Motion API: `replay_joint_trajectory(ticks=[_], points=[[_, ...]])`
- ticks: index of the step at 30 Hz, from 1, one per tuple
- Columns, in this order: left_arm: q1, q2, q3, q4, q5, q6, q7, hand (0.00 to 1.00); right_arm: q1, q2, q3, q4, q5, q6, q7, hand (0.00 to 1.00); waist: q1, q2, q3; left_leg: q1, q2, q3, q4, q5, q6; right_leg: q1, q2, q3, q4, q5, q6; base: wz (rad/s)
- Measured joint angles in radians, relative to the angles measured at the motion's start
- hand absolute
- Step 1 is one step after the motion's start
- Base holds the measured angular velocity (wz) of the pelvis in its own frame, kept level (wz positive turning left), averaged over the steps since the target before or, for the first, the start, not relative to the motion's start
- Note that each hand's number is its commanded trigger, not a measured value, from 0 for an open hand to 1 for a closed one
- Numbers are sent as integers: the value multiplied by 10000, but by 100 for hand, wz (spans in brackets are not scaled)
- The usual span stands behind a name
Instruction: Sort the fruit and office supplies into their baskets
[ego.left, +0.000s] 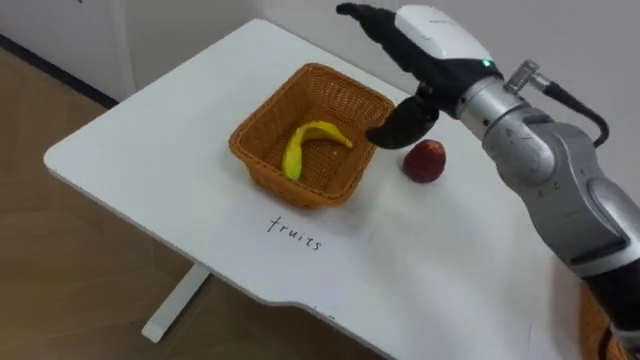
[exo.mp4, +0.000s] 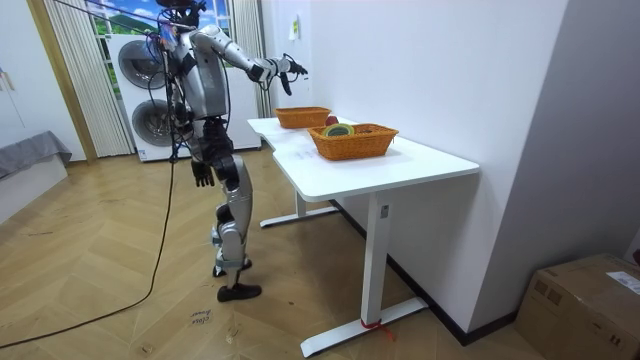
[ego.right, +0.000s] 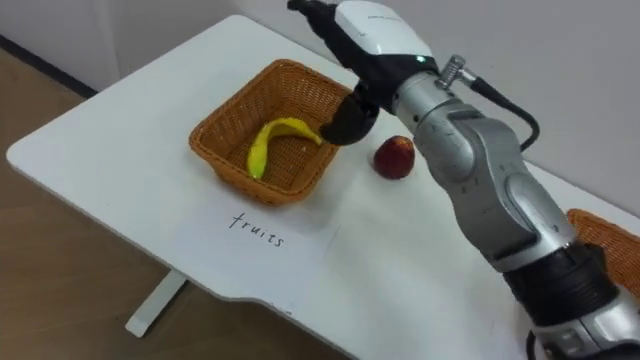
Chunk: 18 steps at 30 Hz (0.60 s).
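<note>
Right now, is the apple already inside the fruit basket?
No, the apple lies on the table beside the basket, which holds only the banana.

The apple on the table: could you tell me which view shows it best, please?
The left eye view: the apple lies whole on the table, apart from the right hand. The right eye view shows it close beside the arm; the room view gives just a red speck.
</note>
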Motion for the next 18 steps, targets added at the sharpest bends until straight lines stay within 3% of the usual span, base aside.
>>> replay_joint_trajectory(ticks=[3,4,7,10,13,18], points=[[-64,-183,1,-215,-11,-12,33,0,446,125,-568,-299,82,-44,-648,0,-230,278,-44,0,0,68,50,-7,11,-10,-4,145,3,3,0,-9],[-111,-251,3,-299,-7,-23,86,0,667,409,-885,-344,62,-108,-895,0,-329,385,-85,-2,1,73,52,-7,11,-16,-9,147,10,3,0,-5],[-314,-491,-36,-354,-138,-61,154,0,1001,780,-1232,-424,213,-182,-1306,0,-419,730,-105,13,22,237,43,-7,11,-61,-12,218,26,3,-2,-14],[-353,-748,-12,-404,-389,-120,266,0,1135,812,-1251,-653,472,-202,-1452,0,-453,1003,-189,39,52,459,-36,9,23,-216,-2,440,150,8,-8,-23],[-350,-827,6,-519,-371,-130,293,0,1135,1107,-1528,-650,595,-237,-1811,0,-603,1157,-195,94,48,462,-86,29,36,-206,-6,420,170,7,-8,-2],[-368,-875,12,-574,-387,-130,321,0,1135,1241,-1941,-647,919,-225,-2292,0,-660,1104,-210,133,32,426,-166,33,43,-175,-3,353,167,4,-3,2]])
